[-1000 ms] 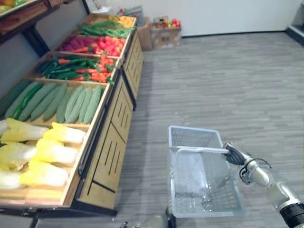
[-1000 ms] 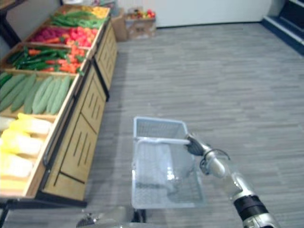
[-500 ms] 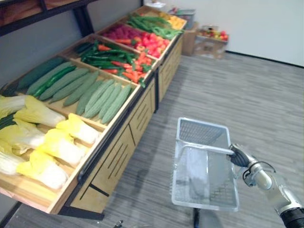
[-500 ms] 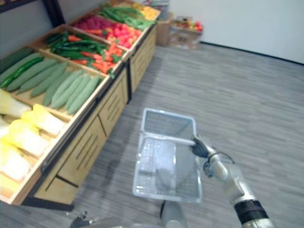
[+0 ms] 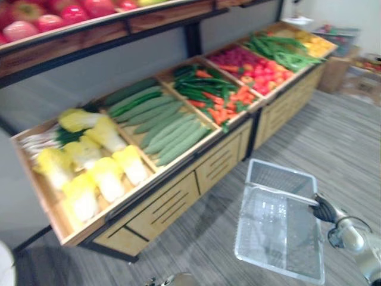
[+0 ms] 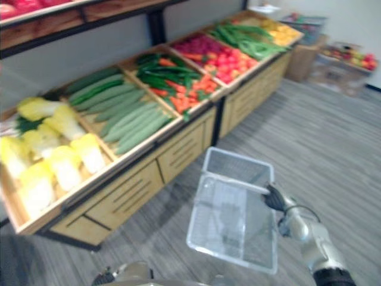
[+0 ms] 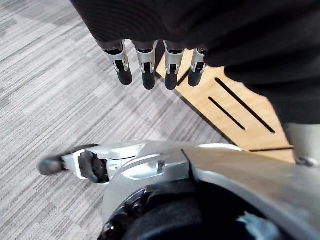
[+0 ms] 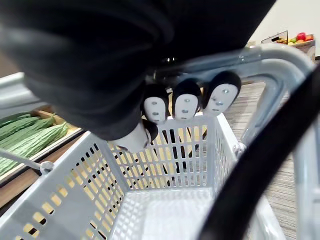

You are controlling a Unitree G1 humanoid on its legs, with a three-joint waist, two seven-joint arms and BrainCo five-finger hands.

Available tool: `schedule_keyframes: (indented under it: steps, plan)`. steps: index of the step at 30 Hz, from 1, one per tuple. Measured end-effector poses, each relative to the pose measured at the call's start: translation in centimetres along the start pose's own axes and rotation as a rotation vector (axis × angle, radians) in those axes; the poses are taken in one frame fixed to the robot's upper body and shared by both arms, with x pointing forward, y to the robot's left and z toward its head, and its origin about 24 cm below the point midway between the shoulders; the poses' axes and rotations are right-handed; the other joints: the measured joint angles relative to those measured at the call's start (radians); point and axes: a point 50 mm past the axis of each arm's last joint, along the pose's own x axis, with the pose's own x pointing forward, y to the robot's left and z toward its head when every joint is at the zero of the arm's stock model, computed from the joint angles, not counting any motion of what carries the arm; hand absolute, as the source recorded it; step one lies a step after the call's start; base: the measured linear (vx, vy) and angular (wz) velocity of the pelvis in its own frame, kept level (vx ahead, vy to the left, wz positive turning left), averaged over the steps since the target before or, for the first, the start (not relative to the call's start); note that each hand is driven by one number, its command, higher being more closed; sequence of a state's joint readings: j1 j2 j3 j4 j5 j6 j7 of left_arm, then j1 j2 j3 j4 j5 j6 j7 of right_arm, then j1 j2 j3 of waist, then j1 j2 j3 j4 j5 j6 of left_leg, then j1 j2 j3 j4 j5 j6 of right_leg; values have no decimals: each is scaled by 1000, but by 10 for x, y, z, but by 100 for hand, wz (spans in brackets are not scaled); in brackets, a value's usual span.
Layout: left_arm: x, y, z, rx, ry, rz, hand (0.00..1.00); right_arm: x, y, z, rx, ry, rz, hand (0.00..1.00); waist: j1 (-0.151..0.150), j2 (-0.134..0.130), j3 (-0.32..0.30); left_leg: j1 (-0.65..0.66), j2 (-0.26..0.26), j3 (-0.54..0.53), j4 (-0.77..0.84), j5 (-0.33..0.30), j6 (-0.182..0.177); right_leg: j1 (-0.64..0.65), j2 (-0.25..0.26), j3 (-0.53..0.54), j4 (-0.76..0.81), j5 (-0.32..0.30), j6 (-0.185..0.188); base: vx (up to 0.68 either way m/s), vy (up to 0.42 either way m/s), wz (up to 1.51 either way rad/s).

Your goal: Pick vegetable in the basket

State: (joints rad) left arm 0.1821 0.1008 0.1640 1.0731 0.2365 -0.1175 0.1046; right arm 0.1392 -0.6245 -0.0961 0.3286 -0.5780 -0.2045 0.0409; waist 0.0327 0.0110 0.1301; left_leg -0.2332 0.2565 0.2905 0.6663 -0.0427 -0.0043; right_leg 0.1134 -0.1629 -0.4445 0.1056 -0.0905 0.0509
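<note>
The top shelf (image 5: 89,27) is cut off by the upper edge, but several red round fruits (image 5: 59,15) are seen nearly whole on it. At the far end of the wooden stand (image 5: 178,199) the yellow produce (image 5: 315,43) is too blurred to name. In the eye views the right hand (image 5: 326,210) is small and dark. Its own wrist view shows it better: the fingers (image 8: 185,104) are curled round the handle (image 5: 280,192) of the basket (image 5: 280,176).

The stand has a row of open compartments. The nearest holds pale yellow cabbages (image 5: 95,173). The next holds long pale green gourds (image 5: 172,128) with darker cucumbers (image 5: 134,98) behind them. Then come dark green peppers with carrots (image 5: 211,95), then red vegetables (image 5: 253,64) and green beans (image 5: 280,44). All these vegetables lie in the stand, to the left of the basket and apart from it. The grey mesh basket hangs at the near right from the right hand, and the floor (image 5: 351,143) shows through its bottom. A cardboard box (image 6: 342,62) stands on the floor at the far right.

The left hand (image 7: 148,62) hangs beside the stand's wooden front with its fingers straight, holding nothing.

Compared with half a second ago, the whole view has turned towards the stand, so the top shelf is now seen. The right hand keeps its place at the right end of the handle.
</note>
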Motion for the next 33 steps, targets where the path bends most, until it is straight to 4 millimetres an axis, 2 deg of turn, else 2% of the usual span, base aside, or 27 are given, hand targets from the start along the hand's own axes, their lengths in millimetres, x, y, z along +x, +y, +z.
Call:
schedule_keyframes:
  steps: [1, 2, 4, 6, 8, 10, 13, 15, 17, 19, 21, 22, 24, 25, 26, 27, 29, 31, 33]
  plan:
    - [0, 0, 1, 8, 3, 0, 0, -9, 3, -11, 20, 54, -11, 100, -7, 2, 0, -13, -23, 90, -151, 27, 7, 24, 0, -71, -4, -20, 30, 136, 39, 136]
    - [0, -1, 1, 11, 2, -1, 0, -10, 3, -13, 22, 62, -10, 100, -6, 2, 0, -17, -31, 98, -185, 34, -1, 26, 1, -79, -2, -26, 39, 150, 96, 139]
    - [0, 3, -1, 21, 12, 5, 0, -13, 9, -16, 32, 85, 1, 100, -4, -3, -10, 30, -99, 83, -366, 40, -1, 30, -7, -106, -1, -38, 53, 120, 105, 91]
    - [1, 6, 1, 25, 6, 16, 0, -8, 6, -11, 33, 69, -13, 100, 3, -25, 3, 42, -139, 72, -460, 40, -1, 32, -3, -105, -37, -39, 57, 102, 99, 68]
    - [1, 7, 0, 24, 9, 20, 0, -2, 4, -4, 37, 43, -24, 100, 14, -31, 9, 44, -150, 83, -446, 40, -2, 60, -8, -106, -65, -29, 74, 27, 35, 34]
    - [0, 6, -1, 30, 9, 16, 0, 5, 3, 5, 41, 5, -29, 100, 14, -24, 11, 65, -159, 87, -442, 39, -3, 89, -14, -101, -73, -26, 79, -1, -2, 7]
    - [-1, 5, -5, 35, 21, 12, 0, 10, 13, 22, 56, -67, 1, 100, 27, -20, 10, 92, -157, 93, -493, 37, -6, 78, -10, -72, -72, -30, 89, -48, -53, -24]
    - [-1, 5, -8, 36, 29, 11, 0, 10, 22, 23, 75, -66, 24, 100, 29, -23, 9, 96, -159, 106, -526, 40, -1, 68, -11, -63, -67, -35, 96, -89, -34, -13]
    - [-1, 5, -8, 39, 30, 9, 0, 9, 29, 19, 88, -41, 44, 100, 30, -25, 8, 94, -172, 108, -542, 42, 6, 47, -27, -57, -41, -68, 106, -48, 10, -2]
    - [-2, 5, -8, 44, 31, 10, 0, 4, 35, 13, 88, -6, 66, 100, 29, -35, 7, 94, -195, 115, -539, 25, 21, 18, -67, -50, 31, -113, 127, 37, 65, 6]
    - [-3, 12, -14, 77, 41, 16, 0, -6, 55, 5, 116, 60, 119, 100, 30, -76, -17, 116, -233, 134, -527, -29, 35, 4, -134, -49, 140, -150, 155, 146, 76, 7]
    - [-3, 12, -14, 86, 42, 15, 0, -8, 59, 3, 120, 70, 129, 100, 29, -80, -22, 118, -236, 133, -525, -38, 42, -24, -150, -35, 213, -148, 152, 194, 86, 0]
    - [-1, 17, -10, 109, 29, 21, 0, -9, 63, 4, 123, 69, 142, 100, 26, -88, -23, 136, -238, 130, -523, -53, 48, -170, -209, 46, 511, -81, 55, 231, 126, 5]
    - [0, 22, -8, 120, 24, 29, 0, -7, 64, 6, 137, 70, 130, 100, 19, -84, -22, 162, -238, 106, -524, -59, 66, -244, -220, 117, 657, -13, 41, 236, 101, 22]
    - [0, 25, -7, 125, 21, 35, 0, -7, 65, 7, 152, 75, 121, 100, 10, -90, -18, 177, -236, 96, -525, -67, 70, -268, -210, 157, 704, -18, 54, 248, 66, 46]
    - [1, 29, -5, 134, 18, 45, 0, -7, 70, 7, 181, 89, 116, 100, -3, -93, -8, 205, -228, 73, -526, -71, 71, -289, -177, 198, 735, -40, 37, 251, 23, 63]
    - [2, 32, 1, 123, -1, 64, 0, -8, 71, 6, 194, 101, 111, 100, -10, -98, -7, 247, -222, 39, -542, -72, 72, -306, -131, 211, 668, -89, 39, 246, -2, 59]
    - [5, 30, 13, 84, -40, 71, 0, -11, 72, -3, 208, 142, 106, 100, -21, -91, -4, 255, -211, -7, -549, -72, 63, -324, -69, 245, 452, -92, 39, 207, -46, 61]
    - [7, 29, 22, 75, -59, 75, 0, -16, 76, -14, 225, 205, 114, 100, -28, -87, -1, 255, -209, -51, -554, -74, 44, -335, -36, 335, 249, -75, 52, 169, -102, 64]
